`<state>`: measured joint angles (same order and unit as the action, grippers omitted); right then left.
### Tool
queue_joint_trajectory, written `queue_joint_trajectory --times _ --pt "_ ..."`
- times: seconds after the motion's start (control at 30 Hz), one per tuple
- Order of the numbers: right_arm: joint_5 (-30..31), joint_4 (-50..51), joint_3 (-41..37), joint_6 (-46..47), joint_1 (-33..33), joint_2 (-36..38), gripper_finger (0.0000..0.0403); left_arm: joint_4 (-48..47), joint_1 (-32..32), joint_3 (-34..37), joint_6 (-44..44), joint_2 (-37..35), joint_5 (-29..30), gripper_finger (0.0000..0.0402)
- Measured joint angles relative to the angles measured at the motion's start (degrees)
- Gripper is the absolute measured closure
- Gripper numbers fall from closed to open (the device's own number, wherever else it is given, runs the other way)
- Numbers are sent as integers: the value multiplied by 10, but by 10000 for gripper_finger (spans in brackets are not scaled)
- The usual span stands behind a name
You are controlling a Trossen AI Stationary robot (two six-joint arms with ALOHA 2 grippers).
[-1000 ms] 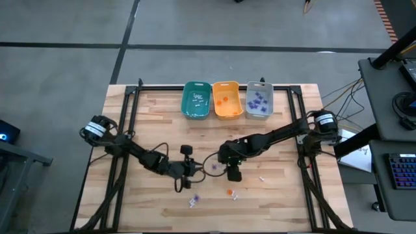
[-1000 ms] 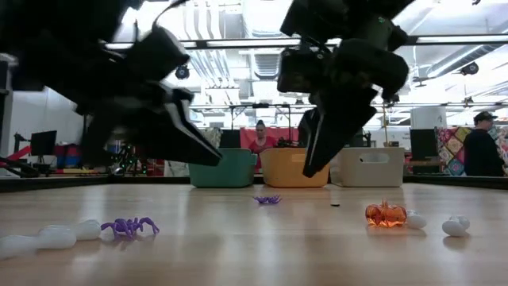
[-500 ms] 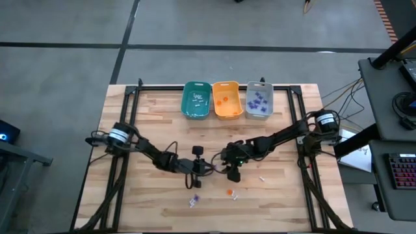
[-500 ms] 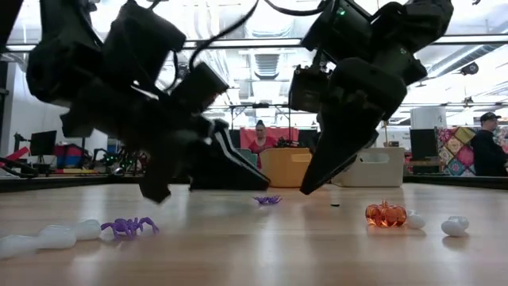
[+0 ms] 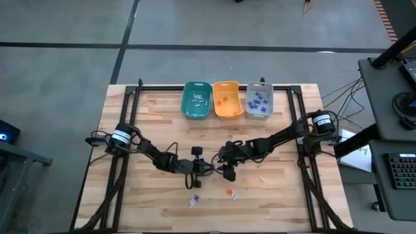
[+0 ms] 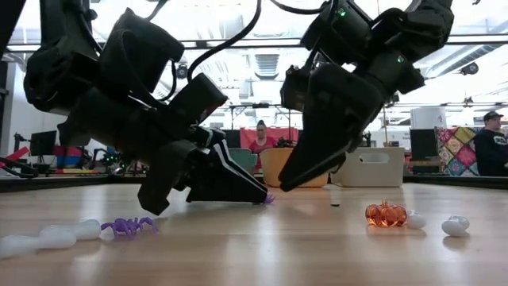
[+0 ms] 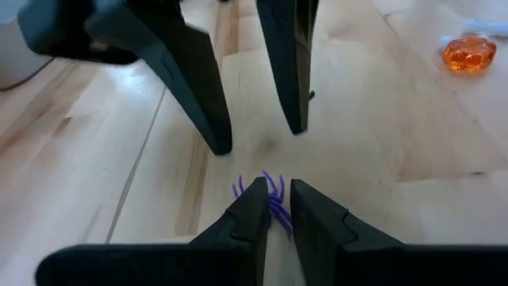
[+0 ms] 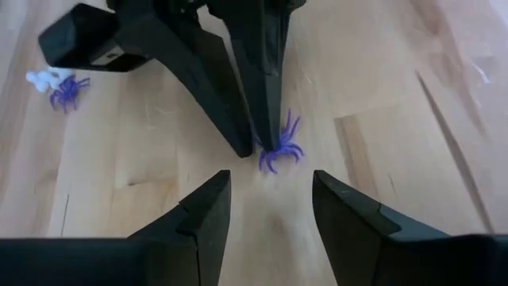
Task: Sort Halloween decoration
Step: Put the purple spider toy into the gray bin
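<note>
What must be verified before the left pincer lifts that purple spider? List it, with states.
1. Left pincer closed around the purple spider: ok, a finger sits on either side of it.
2. Grip firm enough to lift: cannot tell; the spider rests on the table.
3. Right pincer out of the way: not ok; it is open and faces the spider at close range.
4. Grey bin is the purple one: ok, purple trinkets lie inside.
5. Path to the bins free: probably not ok while the right arm crowds in.
</note>
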<state>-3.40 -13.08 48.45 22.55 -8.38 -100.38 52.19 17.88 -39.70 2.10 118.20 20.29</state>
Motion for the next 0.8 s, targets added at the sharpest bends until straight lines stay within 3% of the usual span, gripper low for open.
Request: queue_joint_trajectory --times 0.3,0.47,0.8 --pt "2 -39 1 -6 0 -39 243 -11 6 2 19 -31 -2 364" --pt "2 -52 1 -5 0 -43 243 -93 11 1 6 -63 6 364" --pt "0 -69 0 9 0 -44 248 -107 11 -8 -12 -40 13 364"
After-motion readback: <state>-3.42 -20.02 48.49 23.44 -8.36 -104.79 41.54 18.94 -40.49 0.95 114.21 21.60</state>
